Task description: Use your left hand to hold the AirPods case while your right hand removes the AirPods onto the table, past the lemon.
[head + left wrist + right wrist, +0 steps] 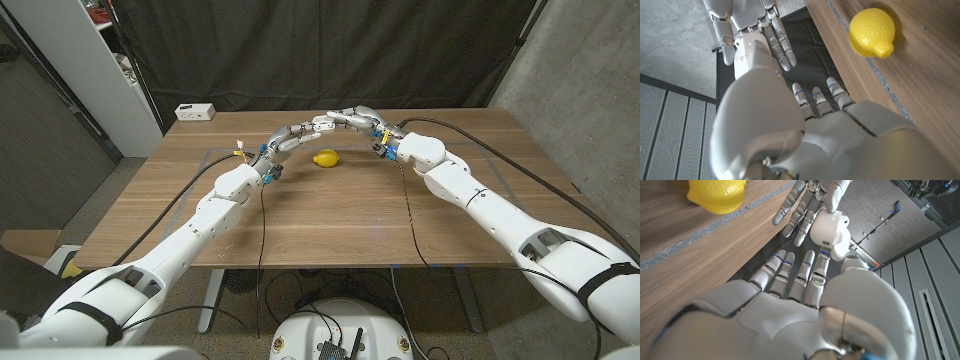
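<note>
**Meeting above the lemon: both hands raised at mid-table**

Reaching in from the bottom corners of the head view, both arms were seen arched toward the upper centre of the frame, where the left hand (300, 131) and right hand (350, 118) met fingertip to fingertip. The lemon (325, 158) was noted on the wooden table (300, 225) just below the two hands in the frame, apart from both.

In the left wrist view the left hand (825, 120) was recorded with its fingers (836, 93) extended and slightly apart, nothing seen in them; the right hand (752, 35) was opposite, its fingers likewise spread. The right wrist view gave the same: right hand (790, 305) fingers straight and separated, left hand (815, 205) facing it. A white rounded piece (830, 227) was seen by the left hand; whether it was the AirPods case or part of the hand could not be told.

A small white box (195, 111) was noted at the table's upper left corner.
</note>
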Controlling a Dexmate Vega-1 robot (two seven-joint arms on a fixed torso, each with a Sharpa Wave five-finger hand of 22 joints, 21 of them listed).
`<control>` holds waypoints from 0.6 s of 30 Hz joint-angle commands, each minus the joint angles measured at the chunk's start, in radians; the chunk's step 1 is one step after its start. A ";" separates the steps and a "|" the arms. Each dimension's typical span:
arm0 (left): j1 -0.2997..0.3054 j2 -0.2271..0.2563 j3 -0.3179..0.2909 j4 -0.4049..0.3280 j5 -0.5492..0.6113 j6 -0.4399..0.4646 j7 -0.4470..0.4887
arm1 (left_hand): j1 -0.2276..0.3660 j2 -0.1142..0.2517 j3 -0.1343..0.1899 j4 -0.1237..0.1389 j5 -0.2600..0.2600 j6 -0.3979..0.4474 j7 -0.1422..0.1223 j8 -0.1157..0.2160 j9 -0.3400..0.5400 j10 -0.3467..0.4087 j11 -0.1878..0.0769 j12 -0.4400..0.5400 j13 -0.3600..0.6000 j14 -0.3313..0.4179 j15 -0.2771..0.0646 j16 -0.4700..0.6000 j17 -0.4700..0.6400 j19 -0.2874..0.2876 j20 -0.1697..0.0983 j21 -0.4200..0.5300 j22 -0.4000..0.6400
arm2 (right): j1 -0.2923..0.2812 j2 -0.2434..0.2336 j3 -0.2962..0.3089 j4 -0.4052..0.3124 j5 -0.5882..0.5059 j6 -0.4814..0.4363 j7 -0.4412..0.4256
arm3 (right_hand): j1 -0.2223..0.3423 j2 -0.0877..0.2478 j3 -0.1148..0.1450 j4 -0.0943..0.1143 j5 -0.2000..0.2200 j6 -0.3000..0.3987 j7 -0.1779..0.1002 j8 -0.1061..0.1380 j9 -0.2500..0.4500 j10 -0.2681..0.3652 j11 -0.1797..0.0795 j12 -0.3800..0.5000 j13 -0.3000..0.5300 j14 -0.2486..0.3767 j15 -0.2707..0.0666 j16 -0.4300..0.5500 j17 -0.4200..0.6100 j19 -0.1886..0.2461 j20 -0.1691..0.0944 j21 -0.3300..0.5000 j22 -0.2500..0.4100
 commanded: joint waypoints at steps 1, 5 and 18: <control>0.006 0.001 0.001 -0.009 0.003 -0.005 0.002 | -0.008 0.004 0.050 0.044 -0.001 0.068 -0.013 0.022 0.119 -0.002 0.000 -0.002 0.000 0.001 -0.040 0.000 0.003 0.002 0.003 0.004 0.000 | 0.014 -0.012 -0.008 -0.010 0.004 -0.028 0.032 | -0.013 0.001 0.016 0.016 0.002 0.002 0.010 -0.005 0.103 0.001 -0.004 -0.001 0.002 0.016 -0.136 0.001 0.005 0.003 0.006 0.003 0.005; 0.012 0.004 0.001 -0.019 0.005 -0.003 0.008 | -0.009 0.005 0.053 0.042 -0.001 0.065 -0.013 0.020 0.120 -0.005 0.001 -0.003 0.000 0.000 -0.037 -0.001 0.003 0.001 0.005 0.004 0.000 | 0.016 -0.015 -0.009 -0.012 0.002 -0.032 0.035 | -0.019 0.002 0.017 0.020 0.002 0.007 0.014 -0.007 0.099 0.002 -0.005 -0.001 0.002 0.016 -0.137 0.002 0.007 0.003 0.007 0.003 0.005; 0.015 0.002 0.003 -0.022 0.007 -0.011 0.006 | -0.015 0.002 0.059 0.037 -0.002 0.068 -0.012 0.019 0.118 -0.004 0.001 -0.004 0.000 0.001 -0.039 -0.001 0.002 0.001 0.005 0.004 0.000 | 0.006 -0.042 -0.010 -0.067 -0.013 -0.087 0.009 | -0.049 -0.005 0.014 0.031 0.000 -0.006 0.047 -0.032 0.075 0.007 0.007 -0.007 -0.005 0.029 -0.134 0.010 0.014 0.007 0.011 0.004 0.006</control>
